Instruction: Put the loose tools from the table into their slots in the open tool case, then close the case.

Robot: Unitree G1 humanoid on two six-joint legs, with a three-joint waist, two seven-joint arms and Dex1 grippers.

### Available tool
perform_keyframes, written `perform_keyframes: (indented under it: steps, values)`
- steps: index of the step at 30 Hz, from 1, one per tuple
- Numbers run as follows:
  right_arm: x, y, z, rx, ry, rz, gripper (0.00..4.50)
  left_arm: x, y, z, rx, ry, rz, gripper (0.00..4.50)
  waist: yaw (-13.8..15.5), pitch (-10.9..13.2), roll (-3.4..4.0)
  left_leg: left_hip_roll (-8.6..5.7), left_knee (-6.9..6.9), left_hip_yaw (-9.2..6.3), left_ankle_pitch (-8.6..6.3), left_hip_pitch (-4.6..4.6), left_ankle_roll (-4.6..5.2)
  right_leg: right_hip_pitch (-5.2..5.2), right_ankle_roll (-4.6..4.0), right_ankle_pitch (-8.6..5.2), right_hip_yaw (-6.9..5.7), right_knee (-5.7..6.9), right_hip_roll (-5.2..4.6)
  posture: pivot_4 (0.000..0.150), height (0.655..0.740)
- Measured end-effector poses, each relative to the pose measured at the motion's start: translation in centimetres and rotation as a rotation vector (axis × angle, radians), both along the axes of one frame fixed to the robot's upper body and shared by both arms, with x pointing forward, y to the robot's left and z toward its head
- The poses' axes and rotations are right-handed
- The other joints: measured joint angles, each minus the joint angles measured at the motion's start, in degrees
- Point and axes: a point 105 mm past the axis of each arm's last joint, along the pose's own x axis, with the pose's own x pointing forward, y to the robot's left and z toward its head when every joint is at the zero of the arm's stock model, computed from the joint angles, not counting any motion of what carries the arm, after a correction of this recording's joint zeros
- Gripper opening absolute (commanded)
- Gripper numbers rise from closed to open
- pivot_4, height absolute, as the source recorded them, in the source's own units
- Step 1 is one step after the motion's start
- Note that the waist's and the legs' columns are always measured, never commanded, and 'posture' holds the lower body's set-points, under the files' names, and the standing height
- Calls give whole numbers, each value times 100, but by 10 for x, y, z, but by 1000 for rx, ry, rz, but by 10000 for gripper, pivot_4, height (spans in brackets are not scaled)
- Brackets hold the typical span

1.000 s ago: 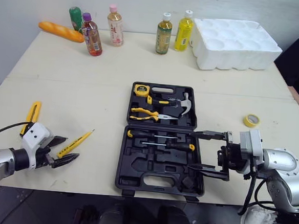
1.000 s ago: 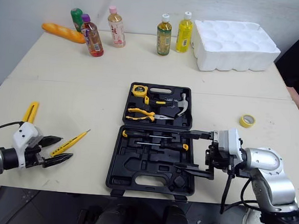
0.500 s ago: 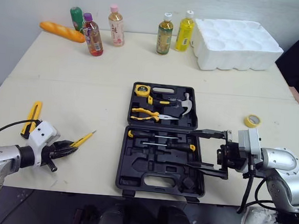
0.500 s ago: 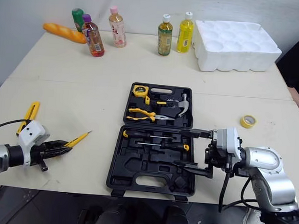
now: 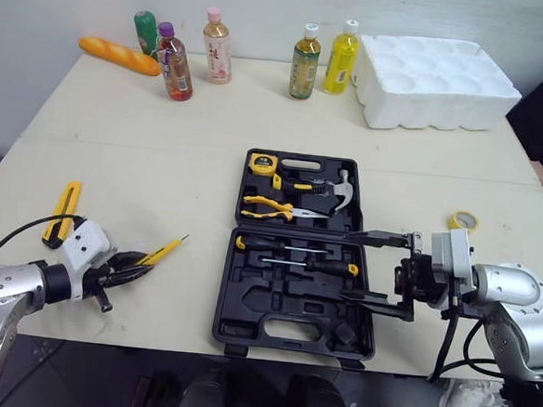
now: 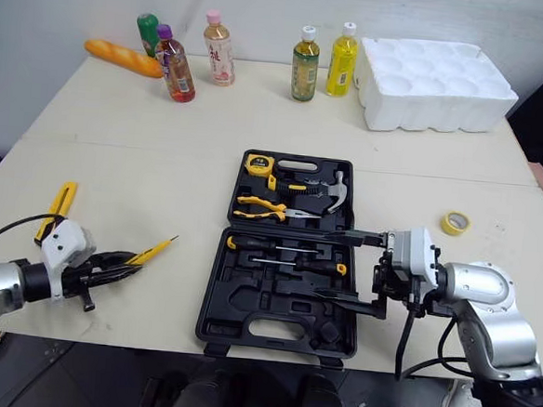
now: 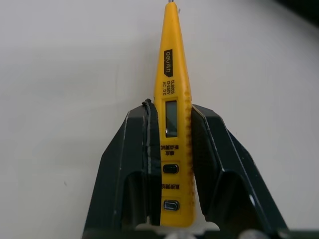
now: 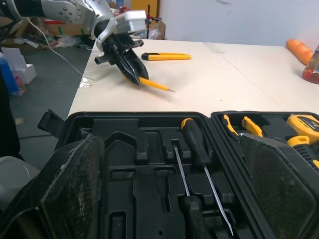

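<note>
A baguette (image 5: pixel 120 56) lies beside five upright drink bottles (image 5: pixel 217 47) in a loose row, a white foam tray (image 5: pixel 444 71) at their right.

arms (image 5: pixel 519 288): silver | wrists (image 5: pixel 88 245): white blocks | fingers (image 7: pixel 130 164): black, wedge-shaped | cables (image 5: pixel 447 339): black

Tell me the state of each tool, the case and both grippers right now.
Tool case: open, lying flat on the table.
Left gripper: shut on the tester pen.
Tester pen: gripped, out of the case.
Right gripper: open, over the case's near half.
Utility knife: loose on the table.
Tape roll: loose on the table.
</note>
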Motion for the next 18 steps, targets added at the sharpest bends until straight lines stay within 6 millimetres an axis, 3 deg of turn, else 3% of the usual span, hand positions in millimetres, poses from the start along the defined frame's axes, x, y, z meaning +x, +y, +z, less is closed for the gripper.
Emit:
perform_keyframes:
  steps: [5, 7, 11, 18]
  values:
    - [-2, -15, -4, -29, 12, -42, 45000, 4, -27, 32, 42, -124, -178, 5042, -3, 0, 0, -3, 2, 1, 0, -2, 2, 3, 0, 0, 0, 0, 3, 1500, 7400]
    - [-3, -22, -7, -29, 24, -77, 45000, 3, -53, 38, 53, -151, -312, 5042, 6, 0, -1, -2, 6, 1, 1, -2, 3, 4, 1, 1, -2, 1, 9, 1500, 7400]
    - [-6, -30, -12, -26, 47, -123, 45000, 0, -82, 39, 75, -138, -465, 5042, -5, 0, -1, 6, 11, 5, 3, -3, -1, 3, 2, 1, 4, 3, 28, 1500, 7400]
    - [-12, -43, -14, -57, 49, -185, 45000, 7, -109, 43, 175, -92, -588, 5041, 20, 0, -3, 17, 21, 6, 9, -5, -6, 3, 2, 1, 18, 4, 73, 1500, 7400]
